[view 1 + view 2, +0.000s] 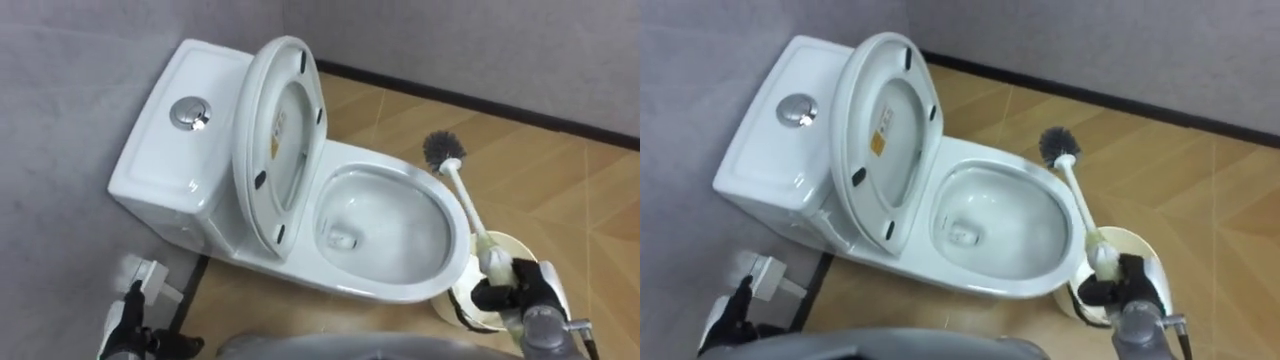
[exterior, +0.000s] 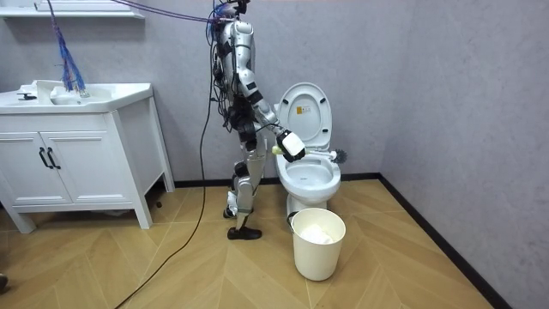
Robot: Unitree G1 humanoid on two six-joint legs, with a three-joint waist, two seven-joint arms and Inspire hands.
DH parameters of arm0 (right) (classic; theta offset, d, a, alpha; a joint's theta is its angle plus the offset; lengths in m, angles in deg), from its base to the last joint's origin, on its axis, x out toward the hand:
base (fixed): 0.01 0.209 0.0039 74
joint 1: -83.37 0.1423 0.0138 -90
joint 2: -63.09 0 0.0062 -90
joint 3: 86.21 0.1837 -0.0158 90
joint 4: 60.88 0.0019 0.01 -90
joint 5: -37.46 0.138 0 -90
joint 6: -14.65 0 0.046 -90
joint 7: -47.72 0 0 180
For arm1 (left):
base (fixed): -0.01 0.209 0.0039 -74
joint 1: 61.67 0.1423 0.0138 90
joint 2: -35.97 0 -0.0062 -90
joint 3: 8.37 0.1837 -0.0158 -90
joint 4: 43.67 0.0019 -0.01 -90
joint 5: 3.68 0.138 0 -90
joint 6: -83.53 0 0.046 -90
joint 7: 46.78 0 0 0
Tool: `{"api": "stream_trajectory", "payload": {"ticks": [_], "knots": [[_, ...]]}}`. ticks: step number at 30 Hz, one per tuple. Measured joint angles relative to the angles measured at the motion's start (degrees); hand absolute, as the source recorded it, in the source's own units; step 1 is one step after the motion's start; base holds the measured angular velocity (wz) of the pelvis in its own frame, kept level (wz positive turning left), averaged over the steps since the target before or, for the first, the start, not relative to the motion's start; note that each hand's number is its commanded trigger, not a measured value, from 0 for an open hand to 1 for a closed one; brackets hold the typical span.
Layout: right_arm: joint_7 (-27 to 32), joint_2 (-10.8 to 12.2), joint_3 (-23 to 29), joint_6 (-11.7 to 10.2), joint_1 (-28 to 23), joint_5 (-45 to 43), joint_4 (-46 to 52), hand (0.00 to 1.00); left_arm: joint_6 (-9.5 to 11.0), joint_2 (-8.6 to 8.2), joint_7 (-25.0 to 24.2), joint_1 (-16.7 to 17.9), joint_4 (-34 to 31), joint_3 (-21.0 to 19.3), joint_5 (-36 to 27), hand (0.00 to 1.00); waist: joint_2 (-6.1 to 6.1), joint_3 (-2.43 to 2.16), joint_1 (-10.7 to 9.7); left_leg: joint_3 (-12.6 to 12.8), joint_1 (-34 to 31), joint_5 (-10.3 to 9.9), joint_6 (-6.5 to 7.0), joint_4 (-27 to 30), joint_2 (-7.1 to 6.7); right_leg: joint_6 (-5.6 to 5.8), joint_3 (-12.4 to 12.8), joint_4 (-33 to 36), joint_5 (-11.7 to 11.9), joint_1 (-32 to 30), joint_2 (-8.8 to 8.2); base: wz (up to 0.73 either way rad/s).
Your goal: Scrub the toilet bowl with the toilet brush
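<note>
My right robot hand [image 1: 515,295] is clenched round the white handle of the toilet brush [image 1: 462,195], above the waste bin [image 1: 512,242]. The handle slants along the right rim of the toilet bowl [image 1: 345,170], and the dark bristle head [image 1: 443,150] sits outside the bowl, over the wooden floor. The seat [image 1: 262,150] stands raised against the tank. My left robot hand [image 1: 128,322] hangs low beside the toilet; I cannot tell its fingers' state.

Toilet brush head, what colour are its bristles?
Dark grey bristles; the left eye view shows them best.
</note>
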Motion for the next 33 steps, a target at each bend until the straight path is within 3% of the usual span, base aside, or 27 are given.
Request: {"api": "stream_trajectory", "payload": {"ticks": [6, 10, 13, 21, 27, 29, 33], "knots": [[-0.7, 0.5, 0.0, -0.5, -0.7, -1.6, -2.0, 1.00, 0.6, -1.10, 6.2, 1.1, -18.2, -2.3, 8.4, 0.00, -0.70, 0.08, 2.1, -1.7, -0.3, 0.3, -0.06, 0.0, -0.74, 0.01, -0.7, -1.1, 0.0, 0.7, -0.07, 0.13], [-1.1, 0.7, 0.0, -1.7, -0.1, -0.9, -7.3, 1.00, 3.4, -1.33, 10.4, 0.3, -25.5, -2.1, 12.3, 0.00, -0.68, 0.07, 2.5, -2.8, -0.5, 0.4, -0.10, 0.0, -0.90, 0.01, -2.0, -1.3, 0.0, 1.2, -0.13, 0.13], [-1.2, 0.9, 0.0, -1.9, -0.3, -1.7, -10.2, 1.00, 4.5, -1.38, 13.0, -0.1, -27.0, -1.8, 13.8, 0.00, -0.61, 0.04, 2.5, -3.4, -0.7, 0.5, -0.23, 0.1, -1.07, 0.01, -2.5, -2.0, 0.0, 1.3, -0.11, 0.09], [-3.2, 0.8, 0.2, -1.8, 0.1, -7.8, -14.8, 1.00, 5.2, -1.35, 15.6, -0.1, -35.0, -1.3, 19.0, 0.00, -0.67, -0.10, 2.5, -3.8, -0.9, 0.6, -0.34, 0.2, -1.01, 0.01, -3.1, -2.1, 0.0, 1.3, -0.05, 0.03], [-4.9, 0.8, 0.0, -1.7, 2.3, -9.4, -16.7, 1.00, 5.5, 0.06, 15.4, -0.9, -36.4, 2.8, 19.0, 0.00, -0.59, -0.05, 1.9, -3.7, -0.4, 0.8, -0.30, 0.1, -0.90, 0.03, -3.3, -2.1, 0.0, 1.7, -0.19, 0.01], [-4.8, 0.8, 0.0, -1.7, 3.1, -10.2, -17.0, 1.00, 5.5, 0.98, 15.0, -0.9, -36.4, 4.4, 18.8, 0.00, -1.21, 0.28, 1.0, -3.8, -0.2, 1.2, -0.27, -0.1, -0.90, 0.03, -3.6, -2.0, 0.0, 1.8, -0.41, 0.04], [-4.9, 0.8, 0.0, -1.7, 3.6, -10.8, -17.2, 1.00, 5.5, 1.19, 14.0, -1.1, -36.3, 6.8, 18.6, 0.00, -1.72, 0.24, 0.5, -3.8, -0.6, 1.3, -0.24, -0.1, -0.98, 0.03, -3.1, -2.0, 0.0, 1.4, -0.49, -0.02]]}}
